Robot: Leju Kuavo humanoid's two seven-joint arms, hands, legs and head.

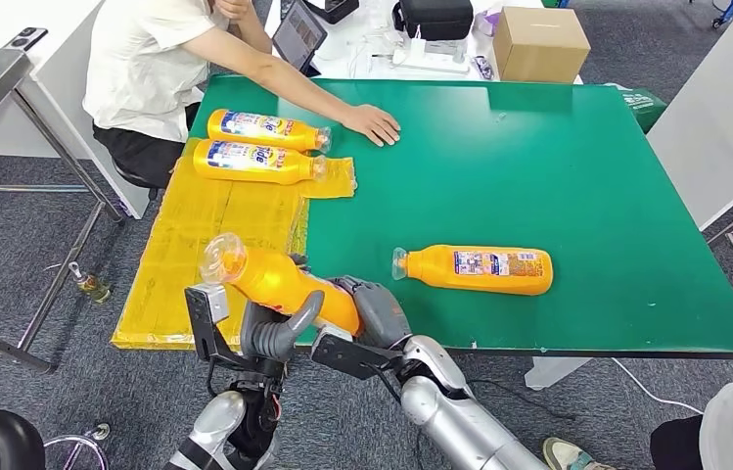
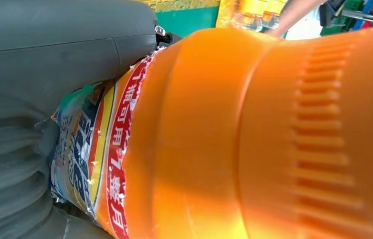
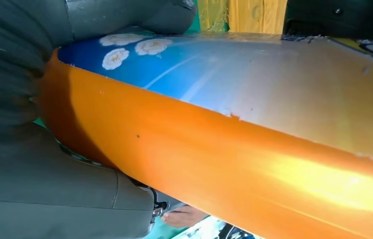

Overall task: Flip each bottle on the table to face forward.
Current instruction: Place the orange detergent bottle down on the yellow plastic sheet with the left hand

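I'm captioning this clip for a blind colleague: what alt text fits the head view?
Both robot hands, left and right, hold an orange bottle over the green table's near edge. Another bottle lies on the green surface, two more on yellow sheeting beside a seated person's hand.

Silver jointed arms, grey ribbed robot hand [image 1: 279,333] covers, black brackets

Wide bare green table [image 1: 577,176] lies behind the lone bottle [image 1: 480,269]; a person's hand [image 1: 374,124] blocks the far-left part
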